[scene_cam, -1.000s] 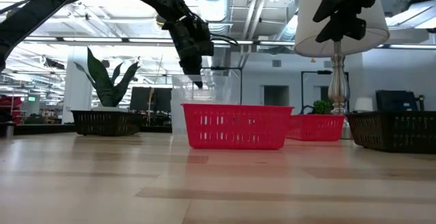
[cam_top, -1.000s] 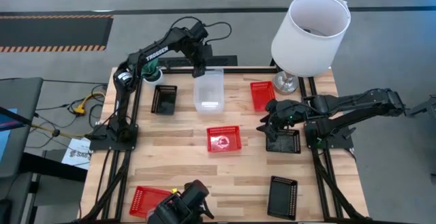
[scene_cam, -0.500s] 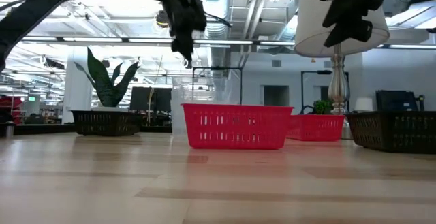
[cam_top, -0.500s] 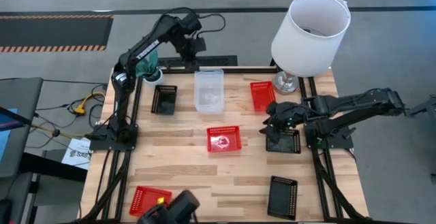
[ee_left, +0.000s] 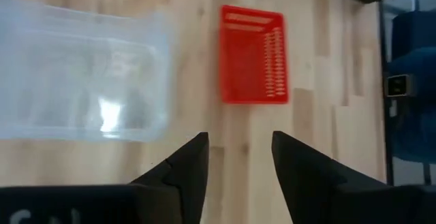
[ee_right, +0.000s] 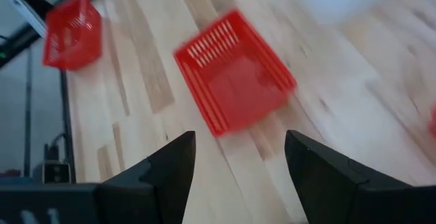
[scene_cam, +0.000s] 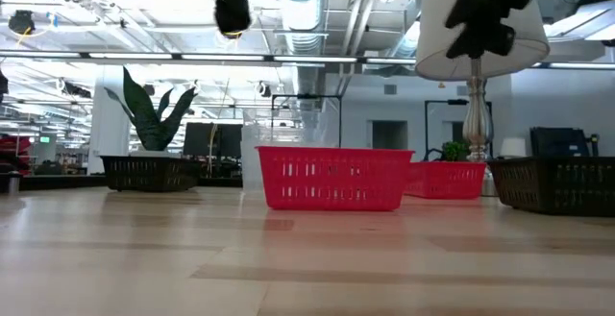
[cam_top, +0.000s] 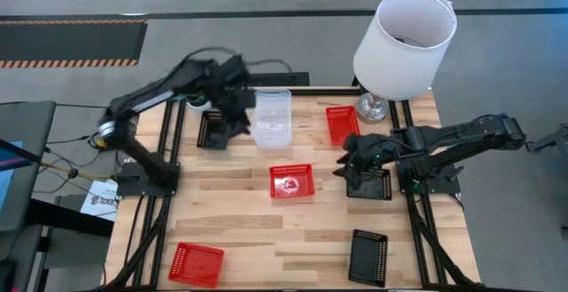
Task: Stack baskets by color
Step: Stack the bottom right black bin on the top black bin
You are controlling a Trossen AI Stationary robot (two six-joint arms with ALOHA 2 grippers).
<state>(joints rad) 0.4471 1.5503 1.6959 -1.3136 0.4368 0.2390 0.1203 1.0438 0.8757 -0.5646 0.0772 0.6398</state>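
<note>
My left gripper [cam_top: 232,122] hangs open and empty, high above the table's far left, between a black basket [cam_top: 211,130] and the clear baskets [cam_top: 272,119]. Its wrist view looks down on the clear baskets [ee_left: 82,81] and the middle red basket [ee_left: 253,55]. My right gripper [cam_top: 348,163] hovers open and empty over the left edge of a black basket [cam_top: 371,185] at the right; it faces the middle red basket [ee_right: 235,71]. Other red baskets sit far right [cam_top: 341,124] and near left [cam_top: 196,263]. A third black basket [cam_top: 368,256] rests near right.
A white lamp [cam_top: 404,43] stands on the far right corner, its shade reaching over the table. A green plant [scene_cam: 154,114] stands behind the far left black basket. Bare wood lies between the middle red basket [cam_top: 292,181] and the near edge.
My left gripper has come away from the far rim of the clear baskets, risen high, and swung toward the table's left and near side, ending beside the far left black basket. The clear baskets stay where they were. My right arm has kept still.
</note>
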